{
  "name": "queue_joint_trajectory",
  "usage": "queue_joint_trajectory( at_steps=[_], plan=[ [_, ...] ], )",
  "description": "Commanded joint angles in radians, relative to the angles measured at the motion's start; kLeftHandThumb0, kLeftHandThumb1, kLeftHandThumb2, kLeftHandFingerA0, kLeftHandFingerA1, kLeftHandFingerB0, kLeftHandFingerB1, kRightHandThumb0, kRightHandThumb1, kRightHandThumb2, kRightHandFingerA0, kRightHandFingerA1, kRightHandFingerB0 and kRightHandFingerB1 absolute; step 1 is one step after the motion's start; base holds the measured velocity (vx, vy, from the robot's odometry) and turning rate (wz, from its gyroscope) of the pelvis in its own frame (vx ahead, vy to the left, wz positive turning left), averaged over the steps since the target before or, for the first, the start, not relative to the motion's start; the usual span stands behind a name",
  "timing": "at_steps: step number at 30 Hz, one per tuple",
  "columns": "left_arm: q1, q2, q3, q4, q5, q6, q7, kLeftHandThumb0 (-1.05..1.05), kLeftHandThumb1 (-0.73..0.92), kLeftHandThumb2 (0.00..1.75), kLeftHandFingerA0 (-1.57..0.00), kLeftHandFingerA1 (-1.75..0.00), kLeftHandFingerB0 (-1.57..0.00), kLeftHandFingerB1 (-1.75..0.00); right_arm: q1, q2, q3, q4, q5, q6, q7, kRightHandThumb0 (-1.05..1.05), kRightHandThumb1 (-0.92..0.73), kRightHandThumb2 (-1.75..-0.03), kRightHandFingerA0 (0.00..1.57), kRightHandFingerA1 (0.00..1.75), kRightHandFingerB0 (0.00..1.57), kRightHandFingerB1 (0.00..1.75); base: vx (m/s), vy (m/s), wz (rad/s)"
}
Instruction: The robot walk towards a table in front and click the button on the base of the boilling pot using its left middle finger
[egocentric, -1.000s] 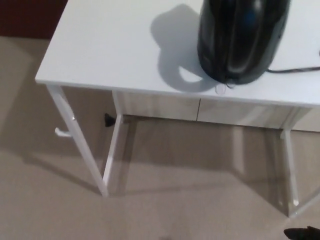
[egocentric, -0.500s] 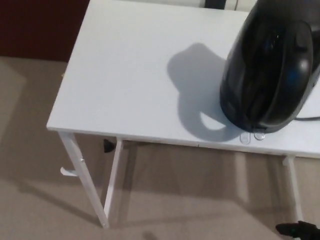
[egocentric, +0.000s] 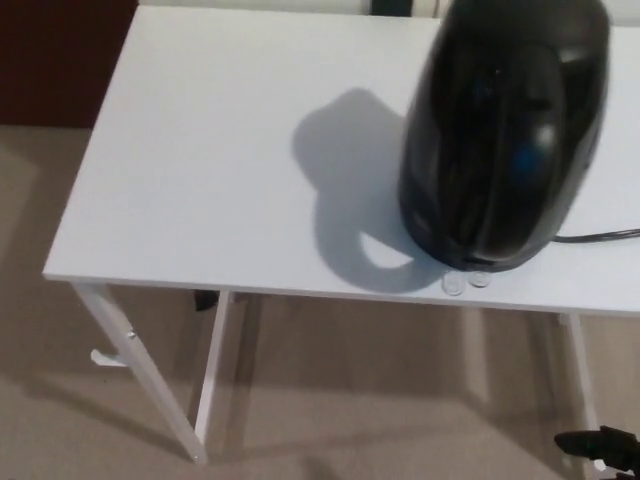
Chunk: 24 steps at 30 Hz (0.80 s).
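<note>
Floor: beige carpet (egocentric: 330, 400), crossed by soft shadows under the furniture; a dark red-brown panel (egocentric: 60, 60) fills the top left corner.
Table: white top (egocentric: 210, 170) on thin white legs (egocentric: 150, 385); its right end is cut off by the frame.
Boiling pot: glossy black body (egocentric: 505, 135) standing on the right part of the table, close to the near edge; top cropped at the upper border.
Base and button: two small clear round tabs (egocentric: 467, 283) show at the pot's foot by the table edge; which is the button cannot be told.
Cord: black cable (egocentric: 600, 237) leaving the pot rightward, cut off.
Shadow: pot's grey shadow (egocentric: 345, 190) falls left across the top.
Right hand: a black shape (egocentric: 600, 445) at the lower right corner, mostly cut off; finger posture cannot be told.
Left hand: out of view.
Under table: small dark object (egocentric: 205, 299) by a leg, unclear.
</note>
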Motion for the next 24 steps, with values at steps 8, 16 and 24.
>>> queue_joint_trajectory(
  at_steps=[8, 16, 24],
  plan=[
    [0.007, 0.02, 0.0, 0.008, 0.01, -0.011, 0.006, -0.41, 0.41, 0.66, -0.57, -0.5, -0.36, -0.42, -0.01, -0.009, 0.009, -0.012, -0.01, 0.031, 0.009, -0.45, -0.44, -0.56, 0.77, 0.44, 0.63, 0.41, 0.0, 0.091, 0.05],
    [-0.028, 0.022, -0.001, 0.023, 0.005, -0.001, -0.007, -0.41, 0.41, 0.66, -0.57, -0.49, -0.36, -0.42, -0.047, -0.008, 0.011, 0.006, -0.014, 0.047, 0.004, -0.48, -0.44, -0.57, 0.75, 0.44, 0.62, 0.41, -0.02, -0.086, 0.01],
    [-0.023, 0.025, -0.008, 0.012, 0.013, -0.011, -0.005, -0.41, 0.41, 0.66, -0.55, -0.49, -0.36, -0.42, -0.045, -0.008, 0.01, 0.0, -0.012, 0.05, 0.007, -0.46, -0.44, -0.56, 0.74, 0.44, 0.61, 0.41, 0.0, 0.0, 0.0]
  ],
)
